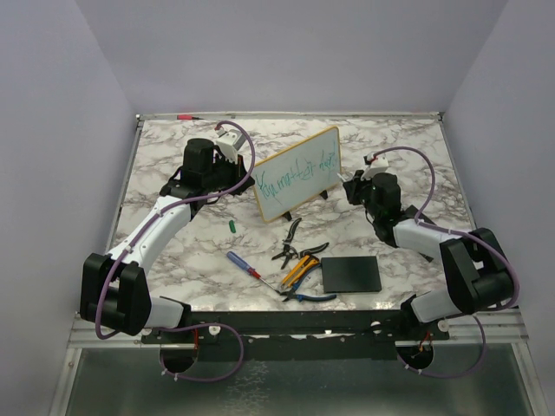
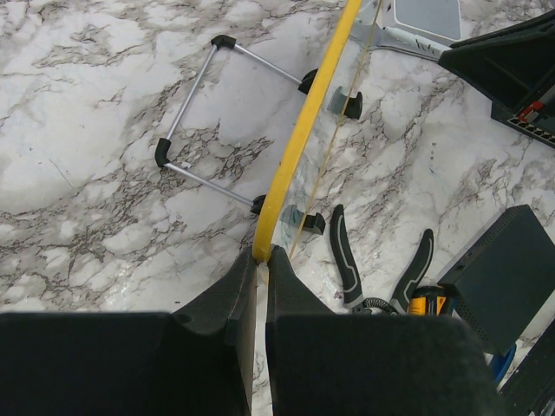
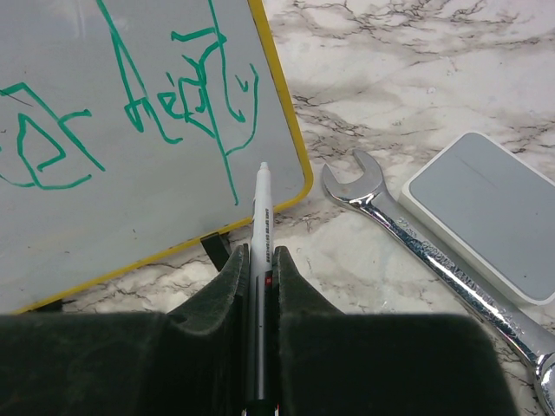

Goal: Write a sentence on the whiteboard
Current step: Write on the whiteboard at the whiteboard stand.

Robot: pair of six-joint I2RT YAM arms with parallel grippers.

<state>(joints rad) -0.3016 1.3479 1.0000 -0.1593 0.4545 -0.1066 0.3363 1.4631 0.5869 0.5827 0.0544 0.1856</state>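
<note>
Whiteboard (image 1: 297, 173) stands propped on its wire stand (image 2: 189, 97) between the two arms, and the sentence (image 3: 130, 104) runs in teal-green scrawl across its face.

The main risk is to the ink. The marker (image 3: 260, 217) points straight ahead from the right gripper (image 3: 257, 256), and its tip lies over the board's lower corner, just beside the last stroke. A small drift forward or sideways would drag a stray line through the writing or smear it. I cannot tell from this angle whether the tip touches the surface or floats just off it.

The second risk is the board itself. The left gripper (image 2: 260, 258) has its jaws pinched on the thin yellow frame (image 2: 299, 143) at the edge nearest its fingertips. That is a narrow purchase, and a push from the marker could pivot the board on its stand or slip the frame out of the grip. Pliers (image 2: 344, 256) lie just right of that hand, so a sliding board would meet them.

The right gripper's jaws are clamped on the marker's barrel and touch nothing else. A wrench (image 3: 408, 234) and a grey-blue block (image 3: 486, 217) lie ahead and to its right, apart from the fingers.
</note>
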